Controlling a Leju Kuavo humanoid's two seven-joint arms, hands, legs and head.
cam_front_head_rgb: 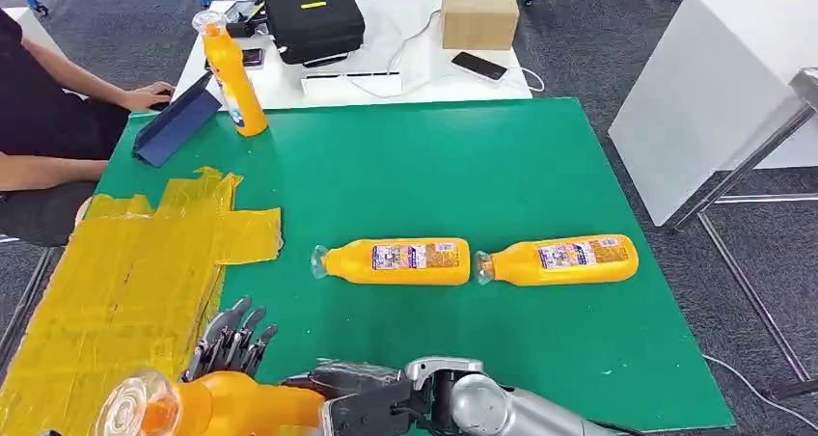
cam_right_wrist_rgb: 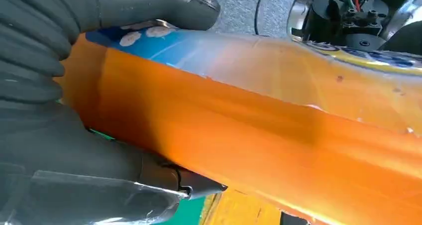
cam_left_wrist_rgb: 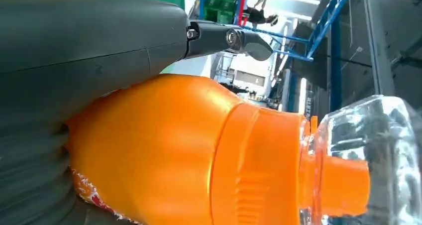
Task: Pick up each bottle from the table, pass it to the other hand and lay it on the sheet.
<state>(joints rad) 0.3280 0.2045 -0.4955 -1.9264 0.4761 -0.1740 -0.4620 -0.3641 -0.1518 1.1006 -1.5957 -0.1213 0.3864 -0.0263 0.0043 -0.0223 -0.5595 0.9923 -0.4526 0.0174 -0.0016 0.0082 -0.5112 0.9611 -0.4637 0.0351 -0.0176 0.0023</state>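
Low at the near edge, an orange bottle (cam_front_head_rgb: 236, 404) with a clear cap (cam_front_head_rgb: 135, 409) lies sideways between both hands. My right hand (cam_front_head_rgb: 371, 409) wraps its body (cam_right_wrist_rgb: 259, 130), with the fingers (cam_right_wrist_rgb: 59, 135) closed round it. My left hand (cam_front_head_rgb: 230, 344) is at the same bottle near its neck (cam_left_wrist_rgb: 199, 150), the fingers still open. Two more orange bottles (cam_front_head_rgb: 395, 261) (cam_front_head_rgb: 559, 259) lie end to end on the green table (cam_front_head_rgb: 482, 166). Another orange bottle (cam_front_head_rgb: 231, 74) stands upright at the far left. The yellow sheet (cam_front_head_rgb: 125, 272) covers the table's left side.
A blue tablet case (cam_front_head_rgb: 174, 122) leans at the far left corner, beside a seated person (cam_front_head_rgb: 39, 98). Behind the green table, a white table (cam_front_head_rgb: 405, 79) carries a black case (cam_front_head_rgb: 313, 21), a cardboard box (cam_front_head_rgb: 479, 12) and a phone (cam_front_head_rgb: 479, 66). Another white table (cam_front_head_rgb: 714, 79) stands to the right.
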